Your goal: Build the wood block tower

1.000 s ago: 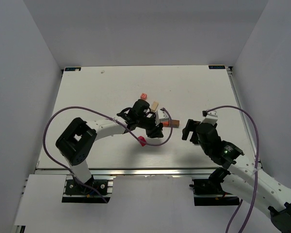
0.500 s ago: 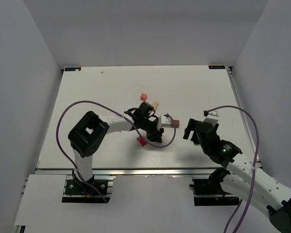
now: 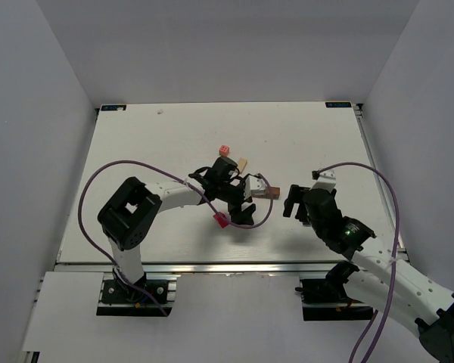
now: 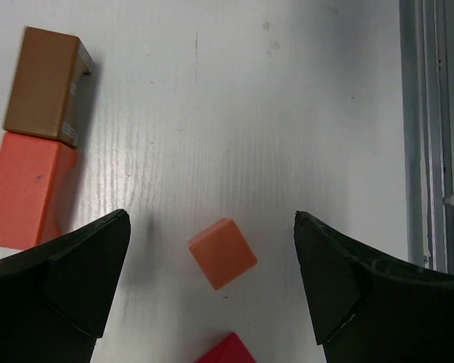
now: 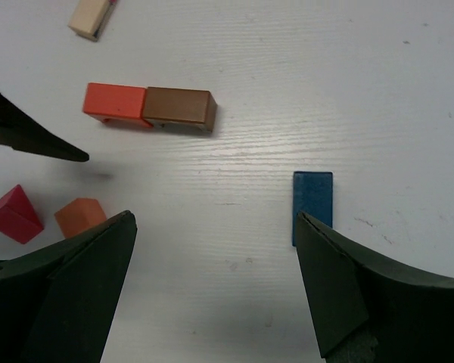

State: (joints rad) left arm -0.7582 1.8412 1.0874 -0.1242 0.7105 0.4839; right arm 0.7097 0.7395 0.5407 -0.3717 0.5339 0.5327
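Observation:
The wood blocks lie loose on the white table, none stacked. An orange-red bar (image 4: pixel 26 189) and a brown bar (image 4: pixel 45 87) lie end to end. My left gripper (image 4: pixel 210 221) hangs open over a pink-orange cube (image 4: pixel 222 253), touching nothing, with a magenta-red block (image 4: pixel 227 352) just beyond it. In the top view the left gripper (image 3: pixel 247 201) covers that cube, between the magenta-red block (image 3: pixel 221 221) and the brown bar (image 3: pixel 269 193). My right gripper (image 5: pixel 216 219) is open and empty, and a blue bar (image 5: pixel 312 204) lies flat by its right finger. The right gripper (image 3: pixel 293 203) sits right of the bars.
A tan block (image 3: pixel 242 164) and a salmon cube (image 3: pixel 225 150) lie farther back on the table (image 3: pixel 159 151). Grey walls close in the left, right and far sides. A purple cable (image 3: pixel 261 215) loops off the left wrist near the blocks. A metal rail (image 4: pixel 427 151) runs along the near edge.
My left gripper has gone from shut to open and drawn back a little from the two bars. The pink-orange cube now lies free beneath it. The right arm has barely shifted.

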